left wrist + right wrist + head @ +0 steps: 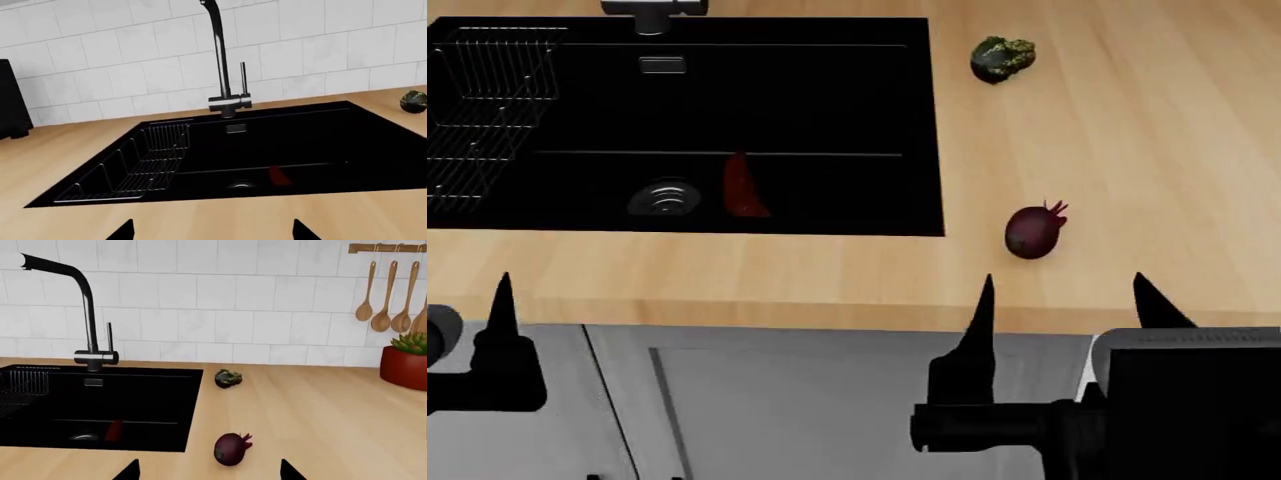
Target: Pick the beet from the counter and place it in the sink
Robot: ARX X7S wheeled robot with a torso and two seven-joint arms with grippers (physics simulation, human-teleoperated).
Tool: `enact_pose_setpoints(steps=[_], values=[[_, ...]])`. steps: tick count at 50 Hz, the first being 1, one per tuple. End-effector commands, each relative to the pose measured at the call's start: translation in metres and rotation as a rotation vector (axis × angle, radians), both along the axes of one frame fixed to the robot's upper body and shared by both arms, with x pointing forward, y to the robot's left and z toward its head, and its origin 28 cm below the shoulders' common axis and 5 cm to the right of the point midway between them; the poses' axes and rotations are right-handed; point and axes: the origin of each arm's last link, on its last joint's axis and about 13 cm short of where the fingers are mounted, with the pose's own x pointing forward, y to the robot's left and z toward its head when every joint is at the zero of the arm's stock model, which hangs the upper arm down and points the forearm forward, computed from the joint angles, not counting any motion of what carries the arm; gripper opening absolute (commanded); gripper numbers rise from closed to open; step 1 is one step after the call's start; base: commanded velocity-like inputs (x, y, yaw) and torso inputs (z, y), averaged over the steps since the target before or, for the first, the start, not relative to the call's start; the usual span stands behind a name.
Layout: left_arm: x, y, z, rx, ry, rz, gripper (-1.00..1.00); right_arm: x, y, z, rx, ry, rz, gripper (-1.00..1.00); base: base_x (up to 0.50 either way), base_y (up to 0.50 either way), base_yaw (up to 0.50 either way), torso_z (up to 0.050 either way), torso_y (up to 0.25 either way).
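The beet sits on the counter, just to the right of the sink and near the front edge. Its little pink stem points up and to the right in the head view. Nothing is touching it.

The right gripper hangs in front of the counter edge, just short of the beet. Its two black tips are spread wide apart and hold nothing. In the right wrist view the beet lies between the tips, a bit ahead of them.

The left gripper is by the front of the sink. Its tips are spread apart too and it holds nothing.

A long red vegetable lies in the sink next to the drain. A wire rack sits at the left end. The faucet stands behind the sink.

A lumpy green thing, maybe a vegetable, lies farther back on the counter. Wooden spoons hang on the tiled wall, above a red pot with a plant.
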Motion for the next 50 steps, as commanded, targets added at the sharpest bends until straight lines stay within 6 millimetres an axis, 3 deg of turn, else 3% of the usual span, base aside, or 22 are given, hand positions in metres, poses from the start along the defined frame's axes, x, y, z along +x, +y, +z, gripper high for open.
enact_pose_setpoints(steps=[1, 17, 38, 50], values=[[-0.0011, 0.0078, 0.0073, -0.015, -0.005, 0.049, 1.00, -0.0027, -0.0010, 0.0132, -0.008, -0.038, 0.004, 1.00, 0.00, 0.00, 0.00, 0.000, 0.000], [-0.0021, 0.0050, 0.0043, -0.029, 0.002, 0.021, 1.00, -0.0037, -0.0015, 0.0089, 0.009, -0.034, 0.017, 1.00, 0.19, 0.20, 0.00, 0.000, 0.000], [-0.0029, 0.0032, 0.0001, -0.047, 0.017, -0.003, 1.00, -0.0052, -0.0019, 0.0075, 0.042, -0.036, 0.035, 1.00, 0.36, 0.25, 0.00, 0.000, 0.000], [-0.0017, 0.0027, 0.0002, -0.051, 0.022, -0.006, 1.00, -0.0054, -0.0015, 0.0081, 0.053, -0.038, 0.046, 1.00, 0.41, 0.03, 0.00, 0.000, 0.000]])
